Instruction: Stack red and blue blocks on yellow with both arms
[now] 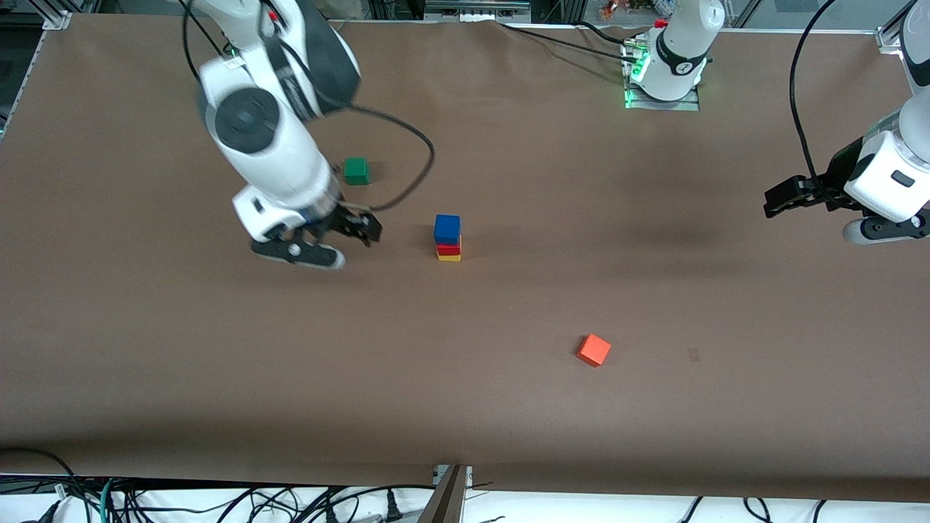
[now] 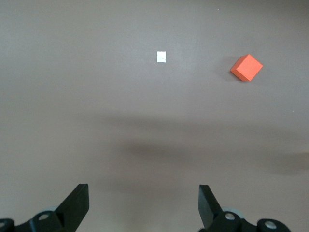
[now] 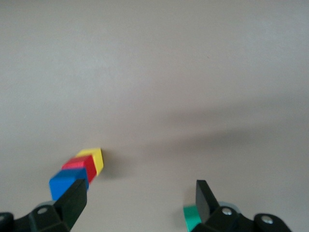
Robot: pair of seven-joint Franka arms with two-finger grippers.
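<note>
A royal blue block [image 1: 447, 228] tops a deep red block [image 1: 449, 249], which sits on a yellow block [image 1: 449, 257], all plain and matte, about midway along the brown table [image 1: 508, 407]. A plain green cube [image 1: 356, 171] lies toward the edge where the arms' bases stand. An orange-red cube [image 1: 593, 350] lies closer to the front edge, beside a small patch [image 2: 161, 56] that looks white. Both arms are white, with black grippers.
</note>
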